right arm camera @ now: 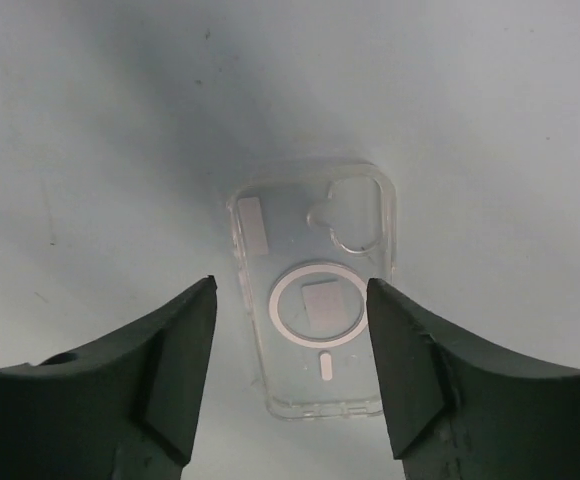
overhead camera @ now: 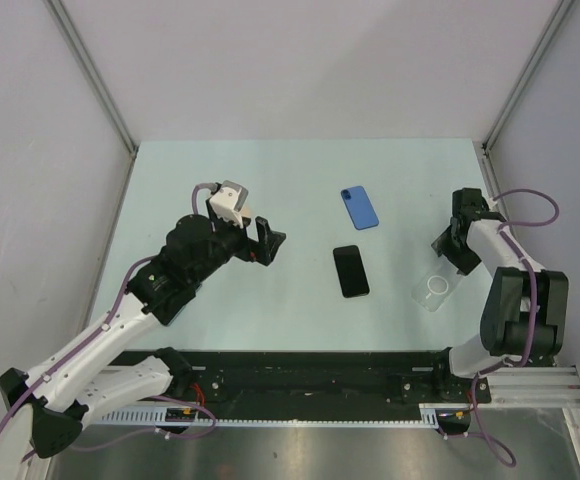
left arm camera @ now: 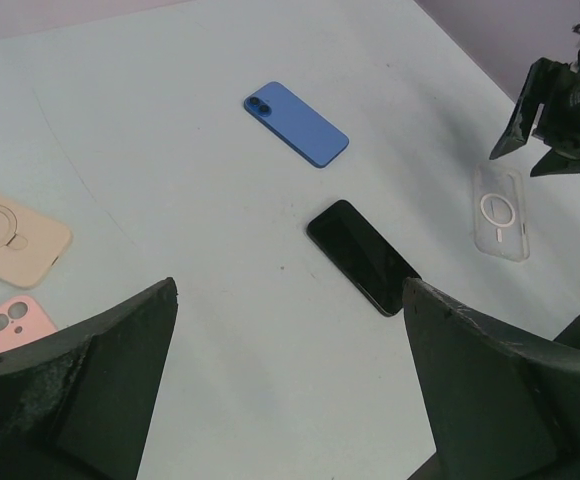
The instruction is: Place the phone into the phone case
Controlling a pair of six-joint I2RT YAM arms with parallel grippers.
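Apart, black phone (overhead camera: 351,271), clear phone case (overhead camera: 434,291)

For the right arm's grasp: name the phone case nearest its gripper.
The clear plastic case, below the open right gripper; the beige case and pink case lie far off.

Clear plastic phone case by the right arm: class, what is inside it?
The clear plastic phone case holds no phone: only its white ring shows, with the pale table visible through it. The right gripper, open above it, overlaps and hides a little of its lower right edge.
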